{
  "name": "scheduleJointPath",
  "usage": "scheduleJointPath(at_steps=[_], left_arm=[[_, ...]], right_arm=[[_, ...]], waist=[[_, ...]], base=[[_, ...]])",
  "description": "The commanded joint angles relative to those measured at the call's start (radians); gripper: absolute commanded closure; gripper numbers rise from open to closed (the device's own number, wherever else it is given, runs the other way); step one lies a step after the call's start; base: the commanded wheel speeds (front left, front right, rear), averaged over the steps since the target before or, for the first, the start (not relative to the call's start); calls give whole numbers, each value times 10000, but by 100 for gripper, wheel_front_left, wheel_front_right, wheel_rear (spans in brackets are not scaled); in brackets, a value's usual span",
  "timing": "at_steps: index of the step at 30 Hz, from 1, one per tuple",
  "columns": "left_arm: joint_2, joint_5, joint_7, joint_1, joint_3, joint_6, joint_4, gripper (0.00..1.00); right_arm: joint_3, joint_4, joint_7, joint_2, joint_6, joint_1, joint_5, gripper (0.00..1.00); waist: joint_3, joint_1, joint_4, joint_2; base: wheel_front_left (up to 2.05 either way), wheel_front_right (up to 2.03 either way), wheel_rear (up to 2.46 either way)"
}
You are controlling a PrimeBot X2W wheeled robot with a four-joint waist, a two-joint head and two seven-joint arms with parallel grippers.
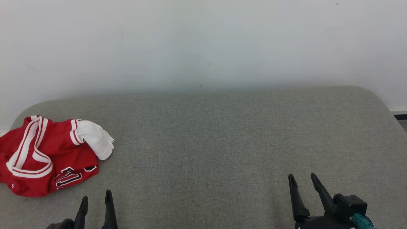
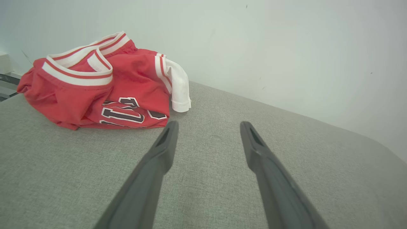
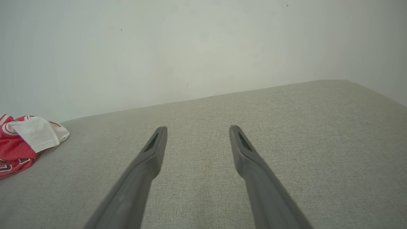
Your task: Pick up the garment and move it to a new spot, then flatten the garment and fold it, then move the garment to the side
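With left tool [image 1: 96, 194] and right tool [image 1: 301, 175] both released and empty, I'd send the left to the crumpled jersey [image 1: 47, 156] and pinch a thick fold.

You lose the left side of the garment [image 1: 47, 156] past the head view's left edge. In the right wrist view that picture's left edge cuts it down to a white sleeve [image 3: 38, 135] and a strip of red. Its black-and-white lettering [image 1: 68, 177] is crumpled into the folds, so you cannot read it, and the left wrist view shows it partly tucked under too. The left gripper [image 1: 96, 194] is cut off by the bottom edge just below its fingers [image 1: 109, 206], the right gripper [image 1: 302, 175] through its body. The cushion [image 1: 206, 143] runs out at the bottom and both lower sides. A dark strip [image 1: 400, 116] at the right edge is too small for you to tell.
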Motion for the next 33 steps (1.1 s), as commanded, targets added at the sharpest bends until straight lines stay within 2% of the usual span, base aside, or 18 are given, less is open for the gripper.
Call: scheduleJointPath(at_steps=[1,14,33], left_arm=[[56,251,-91,72,8,68,7,0],[65,920,-317,138,-16,167,176,0],[62,737,-309,150,-102,269,259,0]], right_arm=[[24,-23,-94,-15,-18,101,-239,0],[123,27,-255,-16,-21,131,-1164,0],[48,-34,-202,-16,-21,168,-1111,0]], waist=[[-7,0,-5,0],[-59,0,25,0],[-15,0,60,0]], base=[[0,0,0],[0,0,0],[0,0,0]])
